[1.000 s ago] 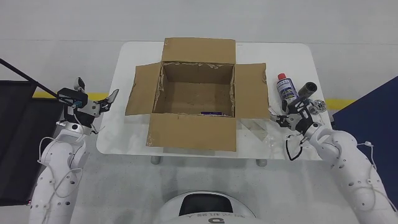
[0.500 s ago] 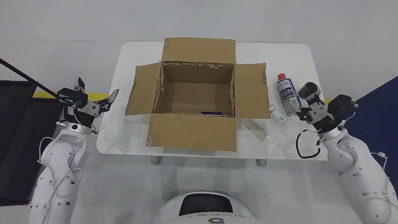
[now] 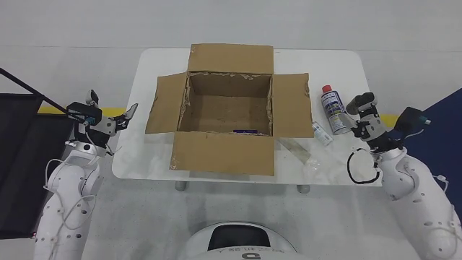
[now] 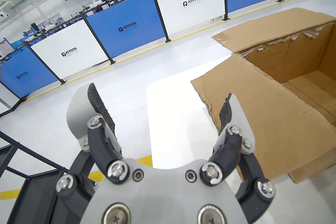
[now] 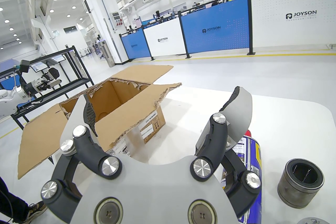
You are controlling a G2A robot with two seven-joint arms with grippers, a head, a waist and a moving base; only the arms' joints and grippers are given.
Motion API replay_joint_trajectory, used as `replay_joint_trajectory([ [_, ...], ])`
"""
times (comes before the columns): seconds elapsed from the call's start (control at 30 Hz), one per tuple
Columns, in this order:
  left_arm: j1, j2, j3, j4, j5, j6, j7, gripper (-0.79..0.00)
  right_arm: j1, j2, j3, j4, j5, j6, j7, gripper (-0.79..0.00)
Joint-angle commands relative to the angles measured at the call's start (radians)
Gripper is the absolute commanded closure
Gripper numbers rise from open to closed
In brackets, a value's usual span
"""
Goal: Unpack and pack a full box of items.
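1. Hanging open and empty, the right gripper has risen at the right end of the table, above the metal cylinder.
2. A small bottle lies uncovered where that gripper was a second ago, just beside the spray can. This reads as a finished drop-off.
3. The left gripper, jaws spread and holding nothing, has not moved. It is parked off the box's left flap.
4. The box sits mid-table with its flaps out. One dark item lies against its near inner wall, so unpacking looks nearly done, with that piece probably next.
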Motion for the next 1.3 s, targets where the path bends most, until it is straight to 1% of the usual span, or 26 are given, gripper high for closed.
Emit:
replay_joint_trajectory([
  [0.0, 0.000, 0.000, 0.000, 0.000, 0.000, 0.000, 0.000, -0.785, 0.000, 0.000, 0.000, 0.000, 0.000, 0.000, 0.000, -0.785],
  [0.07, 0.000, 0.000, 0.000, 0.000, 0.000, 0.000, 0.000, -0.785, 0.000, 0.000, 0.000, 0.000, 0.000, 0.000, 0.000, -0.785],
  [0.1, 0.000, 0.000, 0.000, 0.000, 0.000, 0.000, 0.000, -0.785, 0.007, -0.001, -0.008, -0.023, 0.006, -0.002, 0.006, -0.785],
  [0.23, 0.000, 0.000, 0.000, 0.000, 0.000, 0.000, 0.000, -0.785, 0.071, -0.012, -0.063, -0.118, 0.061, 0.026, 0.085, -0.785],
  [0.33, 0.000, 0.000, 0.000, 0.000, 0.000, 0.000, 0.000, -0.785, 0.137, -0.020, -0.131, -0.163, 0.117, -0.009, 0.160, -0.785],
  [0.4, 0.000, 0.000, 0.000, 0.000, 0.000, 0.000, 0.000, -0.785, 0.192, -0.030, -0.187, -0.176, 0.156, 0.037, 0.213, -0.785],
  [0.43, 0.000, 0.000, 0.000, 0.000, 0.000, 0.000, 0.000, -0.785, 0.216, -0.034, -0.217, -0.186, 0.165, 0.042, 0.246, -0.785],
  [0.93, 0.000, 0.000, 0.000, 0.000, 0.000, 0.000, 0.000, -0.785, 0.216, -0.034, -0.217, -0.186, 0.165, 0.042, 0.246, -0.785],
  [1.0, 0.000, 0.000, 0.000, 0.000, 0.000, 0.000, 0.000, -0.785, 0.225, -0.036, -0.241, -0.209, 0.156, 0.038, 0.281, -0.785],
  [1.03, 0.000, 0.000, 0.000, 0.000, 0.000, 0.000, 0.000, -0.785, 0.248, -0.039, -0.272, -0.227, 0.162, 0.023, 0.321, -0.785],
  [1.1, 0.000, 0.000, 0.000, 0.000, 0.000, 0.000, 0.000, -0.785, 0.309, -0.048, -0.331, -0.227, 0.182, 0.017, 0.387, -0.785],
  [1.13, 0.000, 0.000, 0.000, 0.000, 0.000, 0.000, 0.000, -0.785, 0.344, -0.053, -0.366, -0.220, 0.205, -0.002, 0.416, -0.785],
  [1.17, 0.000, 0.000, 0.000, 0.000, 0.000, 0.000, 0.000, -0.785, 0.381, -0.059, -0.399, -0.201, 0.227, -0.015, 0.447, -0.785],
  [1.27, 0.000, 0.000, 0.000, 0.000, 0.000, 0.000, 0.000, -0.785, 0.496, -0.082, -0.507, -0.140, 0.275, -0.010, 0.551, -0.785],
])
